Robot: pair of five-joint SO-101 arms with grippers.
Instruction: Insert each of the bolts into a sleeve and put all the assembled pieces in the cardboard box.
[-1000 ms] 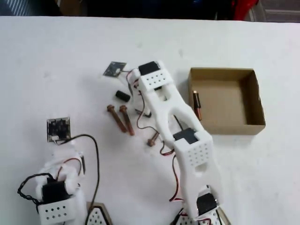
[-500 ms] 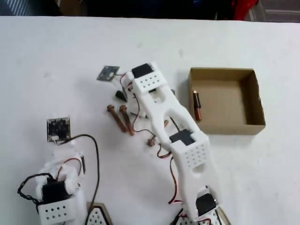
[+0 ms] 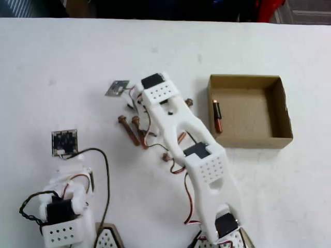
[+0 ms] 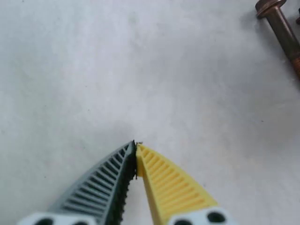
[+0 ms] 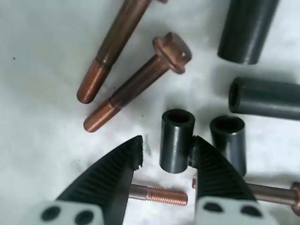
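The right end effector has swung in, open around an upright sleeve, ready to grip; the left end effector is closed, empty.

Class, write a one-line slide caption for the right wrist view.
Right arm's open tool straddles an upright black sleeve, two copper bolts lying beside it.

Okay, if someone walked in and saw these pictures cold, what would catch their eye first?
Most striking is the right gripper, open around a black sleeve that stands upright among copper bolts and other sleeves at mid-table. Next comes the cardboard box beside that arm, with what looks like one assembled piece lying along its wall. The left gripper is shut, low over the table.
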